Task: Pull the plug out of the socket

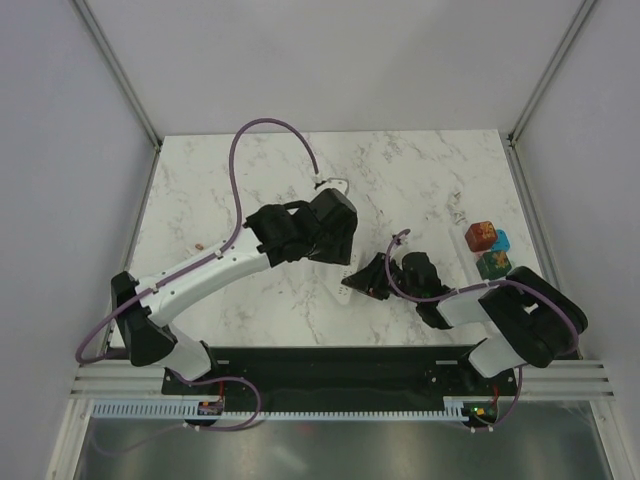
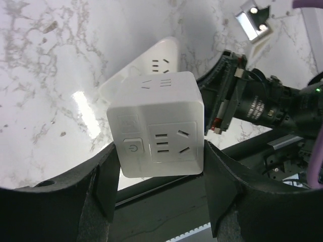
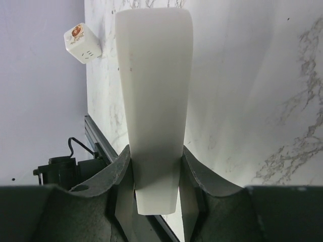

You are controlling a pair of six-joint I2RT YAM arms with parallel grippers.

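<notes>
My left gripper [image 2: 160, 165] is shut on a white cube plug [image 2: 156, 126] that has a power button and socket holes on its faces. The plug hangs over one end of a white socket strip [image 2: 159, 58]. Its pins are out of the strip. In the top view the left gripper [image 1: 335, 225] hides the plug. My right gripper [image 1: 368, 280] is shut on the other end of the strip [image 1: 348, 291] at the table's front middle. In the right wrist view the strip [image 3: 154, 75] runs away from my right gripper [image 3: 156, 161].
Three coloured cubes [image 1: 488, 248] and a small pale item [image 1: 458, 215] lie near the table's right edge. A black rail [image 1: 330, 360] runs along the near edge. A small white block with an orange mark [image 3: 81, 43] shows far off in the right wrist view.
</notes>
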